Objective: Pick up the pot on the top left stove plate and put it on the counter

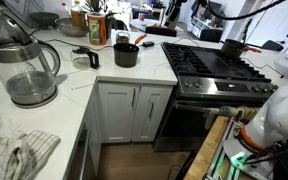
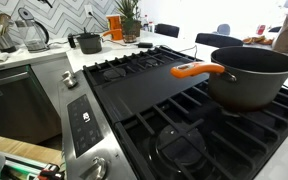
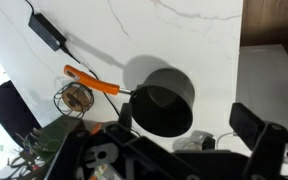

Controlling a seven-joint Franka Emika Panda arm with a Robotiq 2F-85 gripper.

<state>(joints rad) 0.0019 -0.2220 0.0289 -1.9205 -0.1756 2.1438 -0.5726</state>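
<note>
A small black pot with an orange handle stands on the white counter in both exterior views (image 1: 126, 55) (image 2: 89, 42). In the wrist view it (image 3: 162, 100) sits upright and empty right below me. My gripper (image 3: 184, 125) is open above it, with the pot close to one finger and the other finger off to its side; nothing is held. A second dark pot with an orange handle (image 2: 249, 75) stands on the black stove (image 2: 164, 95), and it also shows at the stove's back in an exterior view (image 1: 231, 47). I can make out the gripper in one of the exterior views.
A glass kettle (image 1: 26, 72) and a cloth (image 1: 14, 155) lie on the near counter. A black adapter with cable (image 3: 46, 30), a wire object (image 3: 76, 97) and a plant (image 3: 44, 140) are near the small pot. The counter edge (image 3: 241, 60) runs beside it.
</note>
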